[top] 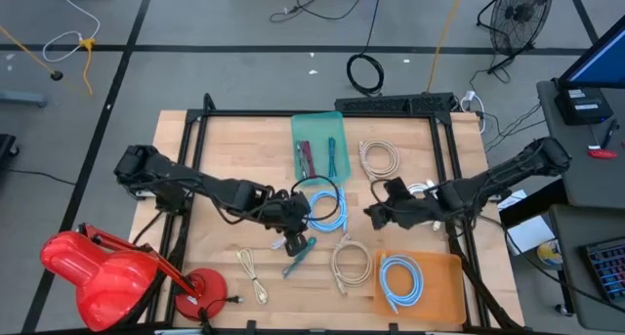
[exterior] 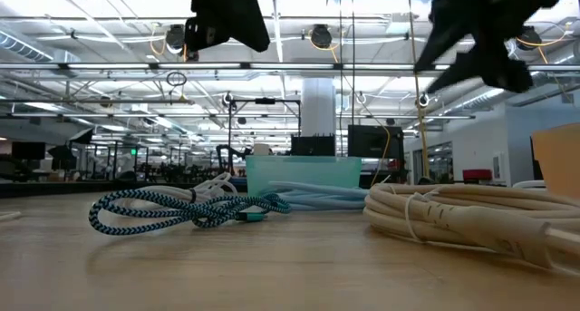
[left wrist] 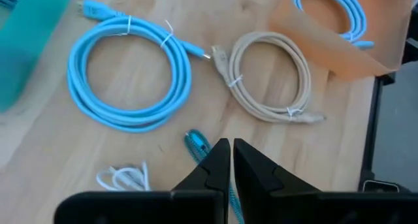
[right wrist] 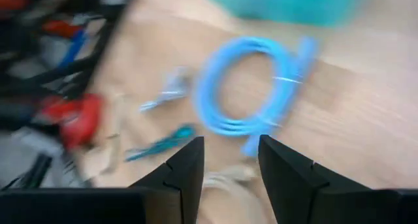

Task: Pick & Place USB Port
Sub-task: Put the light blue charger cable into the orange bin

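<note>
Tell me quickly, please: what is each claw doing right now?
Left claw: closed, holding nothing, above the teal braided cable.
Right claw: open, empty, above the table.

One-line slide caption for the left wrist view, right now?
Shut left gripper above a teal braided cable, with blue coil and beige coil lying ahead on the table.

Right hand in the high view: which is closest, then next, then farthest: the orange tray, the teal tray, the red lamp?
From the right hand:
1. Orange tray, at the table's front, right.
2. Teal tray, at the back, middle.
3. Red lamp, front left corner.
</note>
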Controlling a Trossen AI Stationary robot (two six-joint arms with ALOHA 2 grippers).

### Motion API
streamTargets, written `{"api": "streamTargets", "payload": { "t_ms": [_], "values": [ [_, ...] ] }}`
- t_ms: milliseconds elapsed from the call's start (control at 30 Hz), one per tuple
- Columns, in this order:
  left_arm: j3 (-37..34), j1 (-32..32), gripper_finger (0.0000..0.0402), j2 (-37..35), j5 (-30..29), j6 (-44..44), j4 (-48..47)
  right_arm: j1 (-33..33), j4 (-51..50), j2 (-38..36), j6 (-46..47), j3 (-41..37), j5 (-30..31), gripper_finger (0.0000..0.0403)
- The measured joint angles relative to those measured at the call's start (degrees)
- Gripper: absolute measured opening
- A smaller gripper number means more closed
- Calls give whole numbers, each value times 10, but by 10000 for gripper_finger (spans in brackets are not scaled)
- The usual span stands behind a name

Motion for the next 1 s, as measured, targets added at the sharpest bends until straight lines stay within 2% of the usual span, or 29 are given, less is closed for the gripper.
{"api": "streamTargets", "payload": {
  "t_ms": [133, 300, 533, 733, 867, 1000],
  "values": [
    [0, -11, 21, 0, -1, -7, -6, -49, -23, 21, 25, 0, -35, 134],
    [0, -32, 21, 0, -1, -13, -50, -109, -16, 90, -12, 32, -120, 134],
    [0, -54, 21, 0, -29, 4, -156, -158, -148, 235, -76, 189, -170, 127],
    [0, -64, 21, 0, -57, 22, -243, -183, -240, 350, -91, 329, -207, 126],
    [0, -82, 21, 0, -92, 45, -267, -186, -299, 409, -69, 384, -236, 126],
    [-1, -109, 21, 0, -124, 71, -268, -186, -321, 437, -29, 392, -265, 126]
  ]
}}
